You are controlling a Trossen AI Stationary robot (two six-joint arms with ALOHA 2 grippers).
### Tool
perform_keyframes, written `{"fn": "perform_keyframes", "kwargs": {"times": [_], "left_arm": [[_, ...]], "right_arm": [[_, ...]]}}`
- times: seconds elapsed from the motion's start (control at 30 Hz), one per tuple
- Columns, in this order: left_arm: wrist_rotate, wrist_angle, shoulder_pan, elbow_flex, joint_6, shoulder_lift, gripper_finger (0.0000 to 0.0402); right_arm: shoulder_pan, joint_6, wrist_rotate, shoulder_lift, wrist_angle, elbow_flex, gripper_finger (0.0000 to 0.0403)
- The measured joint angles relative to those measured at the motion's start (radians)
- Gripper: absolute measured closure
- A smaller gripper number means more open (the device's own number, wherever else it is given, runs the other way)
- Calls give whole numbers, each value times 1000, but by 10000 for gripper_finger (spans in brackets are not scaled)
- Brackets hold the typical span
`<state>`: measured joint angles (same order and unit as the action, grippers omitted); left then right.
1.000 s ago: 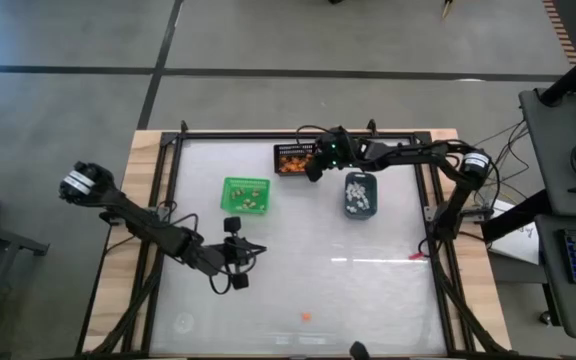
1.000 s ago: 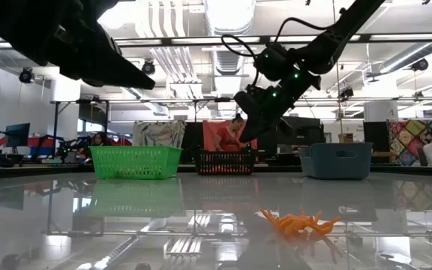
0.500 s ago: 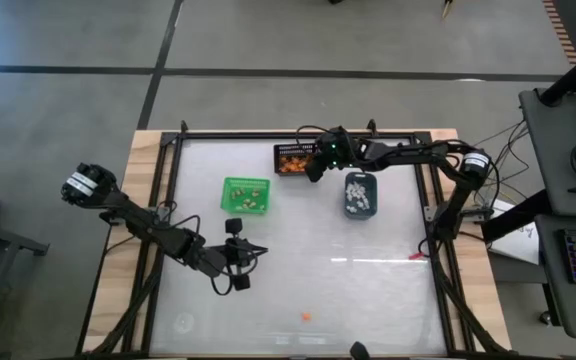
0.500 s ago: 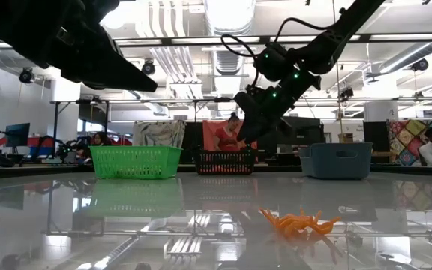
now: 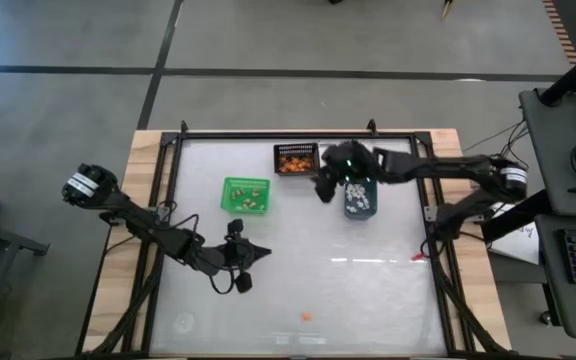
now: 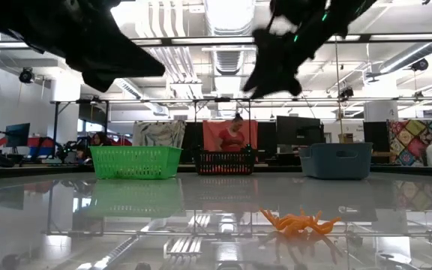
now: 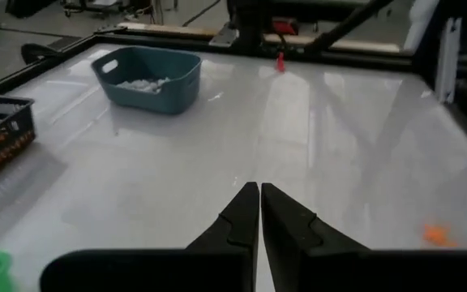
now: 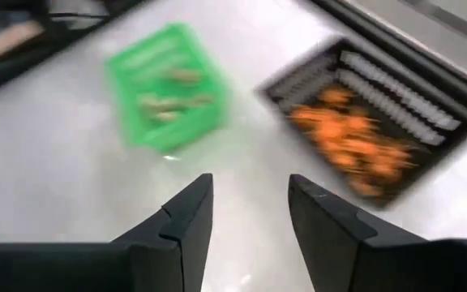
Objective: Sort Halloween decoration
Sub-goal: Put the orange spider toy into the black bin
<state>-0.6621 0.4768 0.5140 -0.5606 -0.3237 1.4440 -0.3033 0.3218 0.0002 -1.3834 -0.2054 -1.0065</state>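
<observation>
An orange trinket of the Halloween decoration lies alone on the table near its front edge, also seen in the low view and the left wrist view. More trinkets lie in the green bin, the black mesh bin and the blue-grey bin. My right gripper hangs open and empty in the air between the black mesh bin and the blue-grey bin. My left gripper is shut and empty, hovering left of the table's middle.
The three bins stand in a row across the far half of the table. A dark frame runs around the table's edges. The glossy surface between the bins and the lone orange trinket is bare. People and screens show in the room behind.
My right gripper has opened beside the black mesh bin, then risen and drawn back from it toward the table's near edge and the blue-grey bin. My left gripper has rolled a little in place, still shut.
</observation>
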Motion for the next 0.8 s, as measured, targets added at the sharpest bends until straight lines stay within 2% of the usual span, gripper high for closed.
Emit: {"fn": "perform_keyframes", "kwargs": {"times": [0.13,0.23,0.37,0.53,0.67,0.8], "left_arm": [[58,78,3,-1,-1,21,402],[110,145,10,-1,-2,51,402],[129,250,29,-1,-2,110,402],[131,386,45,-17,-2,213,402],[133,398,49,-91,8,309,402],[133,398,64,-169,85,395,402]], "right_arm": [[156,13,22,81,-5,21,258],[294,44,98,123,-1,42,261],[468,128,187,136,-3,71,261],[645,227,212,87,5,82,262],[755,314,212,7,44,82,262],[836,397,210,-88,119,83,262]]}}
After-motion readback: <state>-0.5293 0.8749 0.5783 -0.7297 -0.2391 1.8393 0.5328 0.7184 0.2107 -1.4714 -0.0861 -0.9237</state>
